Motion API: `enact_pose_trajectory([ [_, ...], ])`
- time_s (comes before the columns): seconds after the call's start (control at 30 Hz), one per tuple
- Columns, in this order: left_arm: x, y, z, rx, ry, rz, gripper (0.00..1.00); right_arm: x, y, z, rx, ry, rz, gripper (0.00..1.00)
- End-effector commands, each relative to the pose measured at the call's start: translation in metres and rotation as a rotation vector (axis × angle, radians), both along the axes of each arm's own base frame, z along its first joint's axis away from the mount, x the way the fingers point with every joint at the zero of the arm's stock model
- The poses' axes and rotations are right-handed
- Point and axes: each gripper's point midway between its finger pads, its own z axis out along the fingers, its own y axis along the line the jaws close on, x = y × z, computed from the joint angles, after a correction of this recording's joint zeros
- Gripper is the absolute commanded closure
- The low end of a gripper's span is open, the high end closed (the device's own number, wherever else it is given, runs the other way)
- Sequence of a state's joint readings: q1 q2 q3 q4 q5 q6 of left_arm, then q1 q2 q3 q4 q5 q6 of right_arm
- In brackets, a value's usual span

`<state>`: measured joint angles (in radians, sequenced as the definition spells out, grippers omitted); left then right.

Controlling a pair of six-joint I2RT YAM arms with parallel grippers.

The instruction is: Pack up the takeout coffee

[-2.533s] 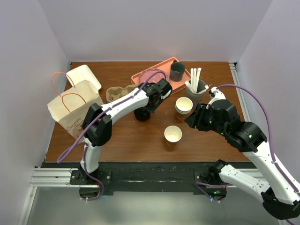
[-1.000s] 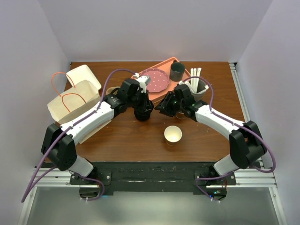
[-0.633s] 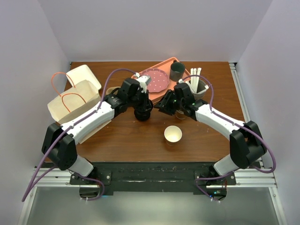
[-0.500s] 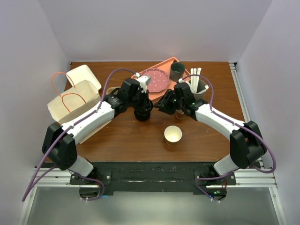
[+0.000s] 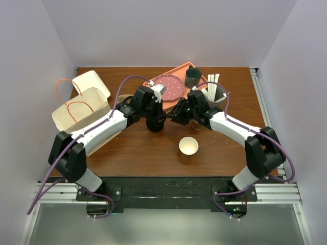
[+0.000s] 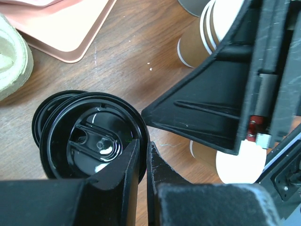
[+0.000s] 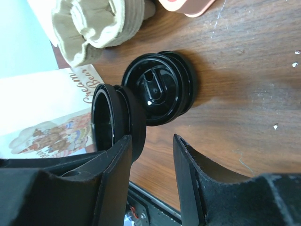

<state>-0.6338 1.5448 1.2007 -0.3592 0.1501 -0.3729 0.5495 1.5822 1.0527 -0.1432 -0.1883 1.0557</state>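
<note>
A small brown kraft cup (image 5: 188, 147), white inside and lidless, stands upright at the front middle of the table; it also shows in the left wrist view (image 6: 235, 165). My left gripper (image 5: 155, 115) (image 6: 142, 143) is shut on the rim of a black sip lid (image 6: 94, 141), held just above a stack of black lids (image 5: 155, 125) (image 6: 41, 121). My right gripper (image 5: 177, 116) (image 7: 151, 139) is open right next to that lid (image 7: 110, 123), which is beside its left finger, not between the fingers. The lid stack (image 7: 162, 87) lies just beyond.
Stacked lidless paper cups (image 6: 203, 33) stand under my right arm. A pink tray (image 5: 180, 69) holds a speckled plate (image 5: 171, 88) and a dark mug (image 5: 193, 77). A straw holder (image 5: 214, 95) is at back right. A paper bag (image 5: 82, 109) and a pulp cup carrier (image 7: 94, 21) are on the left.
My right gripper swung in from the right to beside the lids and has edged slightly left since. My left gripper stays at the lid stack, still gripping the lid.
</note>
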Motion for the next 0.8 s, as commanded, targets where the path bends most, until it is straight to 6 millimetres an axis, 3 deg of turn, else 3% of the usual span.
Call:
enact_pose_trajectory([
  [0.0,0.014,-0.001,0.007,0.000,-0.068,0.000,1.00,0.011,0.013,0.016,0.044,-0.044,0.019,0.57],
  [0.37,0.022,0.007,-0.011,0.067,-0.084,0.013,1.00,0.019,0.020,-0.001,0.020,-0.023,0.044,0.57],
  [0.77,0.032,0.007,-0.004,0.051,-0.136,0.043,1.00,0.016,0.025,-0.013,0.018,0.000,0.059,0.57],
])
